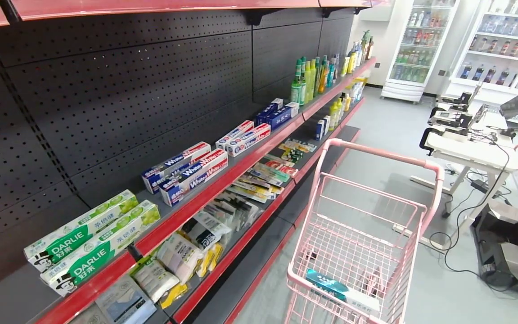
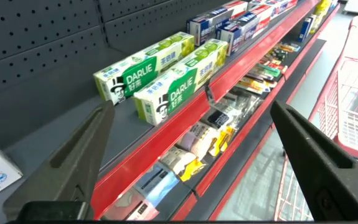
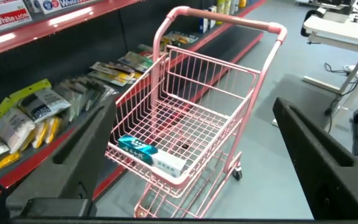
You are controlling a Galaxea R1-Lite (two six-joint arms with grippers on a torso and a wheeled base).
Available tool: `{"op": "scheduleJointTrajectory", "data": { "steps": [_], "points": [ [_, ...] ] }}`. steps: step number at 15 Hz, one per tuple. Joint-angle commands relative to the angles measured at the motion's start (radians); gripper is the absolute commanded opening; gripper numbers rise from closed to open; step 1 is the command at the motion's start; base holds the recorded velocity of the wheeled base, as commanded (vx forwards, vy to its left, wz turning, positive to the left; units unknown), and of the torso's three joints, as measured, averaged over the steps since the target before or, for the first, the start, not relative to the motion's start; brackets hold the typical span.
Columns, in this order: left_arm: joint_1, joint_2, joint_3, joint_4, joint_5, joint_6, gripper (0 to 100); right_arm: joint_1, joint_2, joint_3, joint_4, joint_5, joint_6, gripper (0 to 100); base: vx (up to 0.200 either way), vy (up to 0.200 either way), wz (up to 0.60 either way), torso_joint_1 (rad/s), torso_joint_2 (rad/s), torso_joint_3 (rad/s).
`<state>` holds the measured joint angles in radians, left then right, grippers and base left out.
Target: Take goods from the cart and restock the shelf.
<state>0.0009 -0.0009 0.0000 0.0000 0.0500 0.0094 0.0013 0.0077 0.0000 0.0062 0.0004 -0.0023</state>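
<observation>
Your next job looks like getting the box (image 1: 342,292) out of the cart (image 1: 385,155). The box lies flat on the cart floor, in the corner near you.

Your right gripper (image 3: 195,106) points toward the cart, and its two fingers are spread wide with nothing in them. Your left gripper (image 2: 192,107) is by the shelf (image 1: 222,180), just in front of the green boxes (image 2: 166,74). It is wide open too and holds nothing.

Go forward and down into the cart with the right gripper. Stay away from the pink wires so your fingers do not catch. Grab the box across its thin way, in the middle, so it does not tip. Squeeze gently, since it looks like thin card and may dent.

The box is long with flat sides and sharp corners. It is blue-green and white and looks smooth. The cart is made of thin pink wire, with lots of holes. The shelf has a shiny red front edge and a flat dark top. Its back wall is dark and full of little holes.
</observation>
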Motion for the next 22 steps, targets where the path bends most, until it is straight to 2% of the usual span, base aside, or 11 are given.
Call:
{"op": "scheduleJointTrajectory", "data": {
  "steps": [1,2,3,4,5,7,8,10,14,17,22],
  "points": [
    [0.001,0.001,0.0,0.0,0.001,0.0,100,-0.007,0.028,-0.002,0.0,-0.003,0.019,100,0.0,0.0,0.0,0.0,0.0,0.0],
    [0.001,0.001,0.0,0.0,0.001,0.0,100,-0.041,0.069,-0.002,0.0,-0.02,0.084,100,0.0,0.0,0.0,0.0,0.0,0.0],
    [0.001,0.001,0.0,0.0,0.001,0.0,100,-0.087,0.091,-0.009,-0.005,-0.034,0.064,100,0.0,0.0,0.0,0.0,0.0,0.0],
    [0.001,0.001,0.0,0.0,0.001,0.0,100,-0.076,0.213,-0.167,-0.029,-0.025,0.07,100,0.0,0.0,0.0,0.0,0.0,0.0],
    [0.001,0.001,0.0,0.0,0.001,0.0,100,-0.084,0.508,-0.468,-0.058,-0.054,0.16,100,0.0,0.0,0.0,0.0,0.0,0.0],
    [0.001,0.001,0.0,0.0,0.002,-0.003,100,-0.101,0.847,-0.798,0.015,-0.063,0.226,100,0.0,0.0,0.0,0.0,0.0,0.0],
    [0.001,0.001,0.0,0.0,0.002,-0.005,100,-0.096,0.977,-0.808,0.04,-0.045,0.17,100,0.0,0.0,0.0,0.0,0.0,0.0],
    [0.001,0.001,0.0,0.0,0.002,-0.003,100,-0.133,1.272,-0.838,0.092,0.112,0.105,100,0.0,0.0,0.0,0.0,0.0,0.0],
    [0.001,0.001,0.0,0.0,0.002,-0.003,100,-0.106,1.635,-0.857,0.113,0.294,-0.309,100,0.0,0.0,0.0,0.0,0.0,0.0],
    [0.001,0.001,0.0,0.0,0.002,-0.005,100,-0.096,1.752,-0.819,0.113,0.316,-0.51,100,0.0,0.0,0.0,0.0,0.0,0.0],
    [0.001,0.001,0.0,0.0,0.002,-0.005,100,0.036,1.931,-0.811,0.081,0.233,-0.601,100,0.0,0.0,0.0,0.0,0.0,0.0]
  ]
}}
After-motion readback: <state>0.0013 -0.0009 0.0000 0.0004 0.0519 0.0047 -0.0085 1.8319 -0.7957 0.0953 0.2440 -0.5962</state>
